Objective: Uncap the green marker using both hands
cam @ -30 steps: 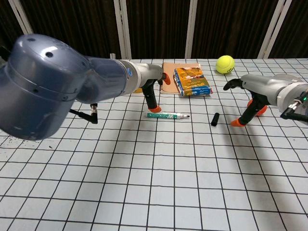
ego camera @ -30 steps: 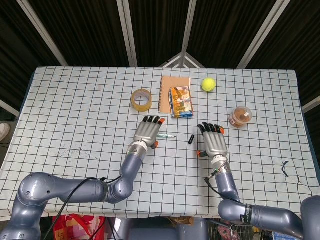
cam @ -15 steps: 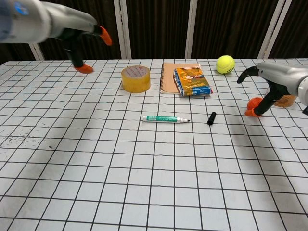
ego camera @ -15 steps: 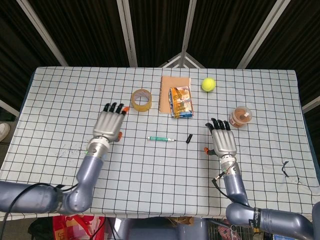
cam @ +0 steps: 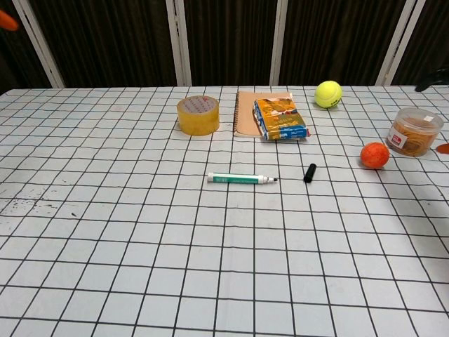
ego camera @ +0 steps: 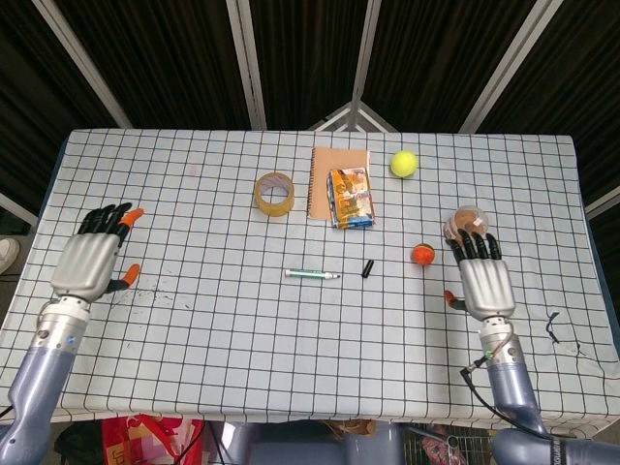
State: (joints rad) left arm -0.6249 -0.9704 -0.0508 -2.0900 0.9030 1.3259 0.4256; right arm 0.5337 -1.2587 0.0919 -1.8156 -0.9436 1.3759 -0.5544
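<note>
Head view shows my left hand (ego camera: 89,263) near the left edge of the table (ego camera: 194,368), flat, fingers apart, holding nothing. My right hand (ego camera: 481,281) sits near the right edge, also flat with fingers apart and holding nothing. Both hands are well apart from the pen.

Between my hands, close to the middle of the table, lies the green marker (ego camera: 311,275). It lies flat. Its long side runs left to right, along the front edge of the table, with the bare tip pointing right. Just beside that tip lies the black cap (ego camera: 368,268), not touching the marker. So I think the cap is off and the job looks done. The marker is to the right of my left hand and to the left of my right hand. My right hand is a bit nearer to it.

An orange ball (ego camera: 421,254) lies near my right hand, and a small tub (ego camera: 465,221) is just past my fingers. Farther back are a tape roll (ego camera: 274,193), a notebook (ego camera: 327,170) with a snack pack (ego camera: 351,198) on it, and a tennis ball (ego camera: 404,163).

Half a second ago both hands were closer to the middle. Now both have pulled back toward the side edges. The marker and cap have moved only slightly.
</note>
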